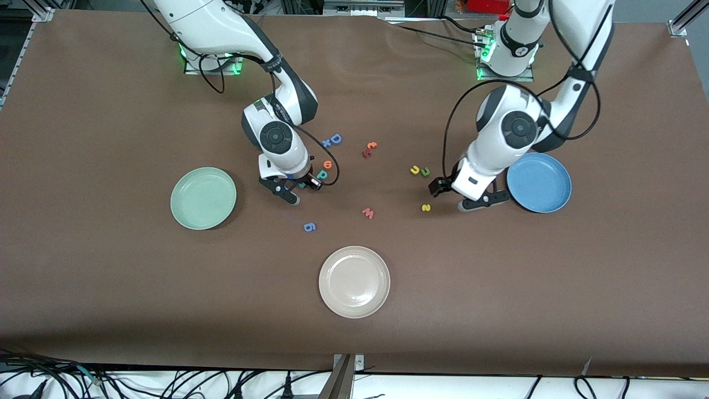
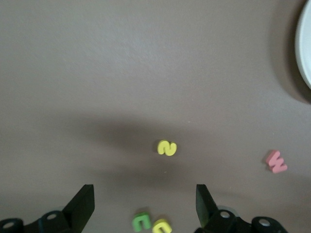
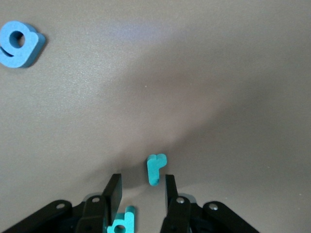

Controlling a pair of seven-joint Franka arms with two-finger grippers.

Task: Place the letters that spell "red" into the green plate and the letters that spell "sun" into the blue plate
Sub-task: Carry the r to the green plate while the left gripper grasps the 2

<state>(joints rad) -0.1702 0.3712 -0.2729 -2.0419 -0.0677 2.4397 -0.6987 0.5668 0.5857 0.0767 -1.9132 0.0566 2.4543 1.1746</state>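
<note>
The teal "r" (image 3: 155, 168) lies flat on the cloth just off my right gripper's (image 3: 142, 187) fingertips; the jaws stand partly apart and hold nothing. The teal "d" (image 3: 121, 221) lies under that hand, with the orange "e" (image 1: 327, 164) beside it. The green plate (image 1: 203, 198) sits toward the right arm's end. My left gripper (image 2: 143, 199) hangs wide open near the blue plate (image 1: 539, 182). Under it lie the dark green arch (image 2: 141, 221) and the yellow arch (image 2: 161, 226), with the yellow "s" (image 2: 167, 147) a little nearer the front camera.
A beige plate (image 1: 354, 281) sits nearest the front camera. A red "w" (image 1: 368, 213) and a blue "g" (image 1: 310, 226) lie mid-table. A blue "D" (image 1: 335, 138) and a red and orange pair (image 1: 369, 148) lie closer to the bases.
</note>
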